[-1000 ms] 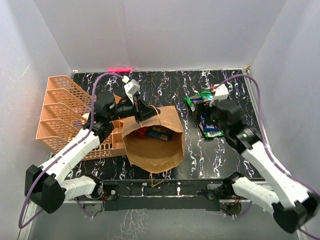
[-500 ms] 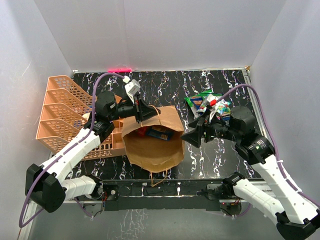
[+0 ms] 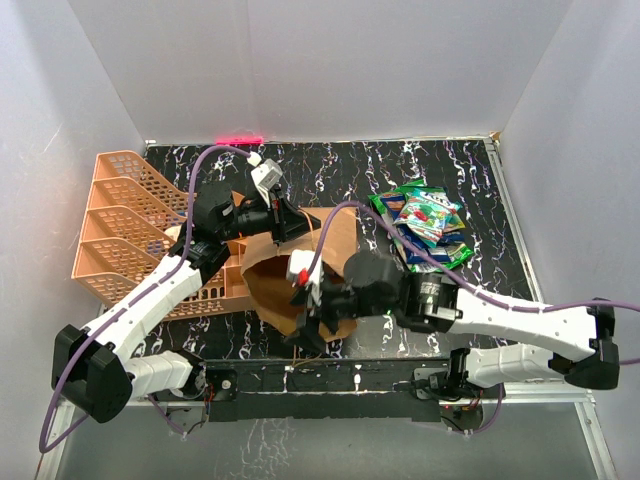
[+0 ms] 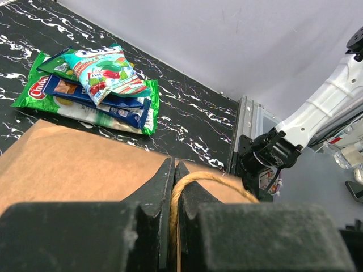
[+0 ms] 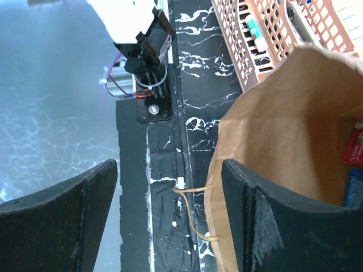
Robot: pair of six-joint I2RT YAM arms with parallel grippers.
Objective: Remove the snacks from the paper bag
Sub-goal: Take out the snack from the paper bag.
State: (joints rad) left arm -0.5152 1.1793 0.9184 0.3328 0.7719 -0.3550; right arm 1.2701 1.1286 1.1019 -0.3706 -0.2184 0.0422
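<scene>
The brown paper bag (image 3: 335, 240) lies mid-table with its mouth toward the arms. My left gripper (image 3: 283, 222) is shut on its far twisted handle (image 4: 210, 182), at the bag's rim (image 4: 74, 164). My right gripper (image 3: 308, 298) is open at the bag's mouth. In the right wrist view (image 5: 169, 170) one finger (image 5: 266, 226) is inside the near rim and the other is outside. A pink-red packet (image 5: 355, 146) and a blue packet (image 5: 355, 190) lie deep in the bag (image 5: 295, 119). Several green and blue snacks (image 3: 425, 222) are piled at the right, also seen in the left wrist view (image 4: 96, 85).
The orange lattice tray (image 3: 125, 225) stands left of the bag, touching it, and shows in the right wrist view (image 5: 266, 28). The bag's loose near handle (image 5: 195, 221) lies on the table's front edge by the arm mounts. White walls enclose the table.
My right arm has swung from the snack pile at the right across to the bag's mouth, its gripper open. The left gripper has kept hold of the handle.
</scene>
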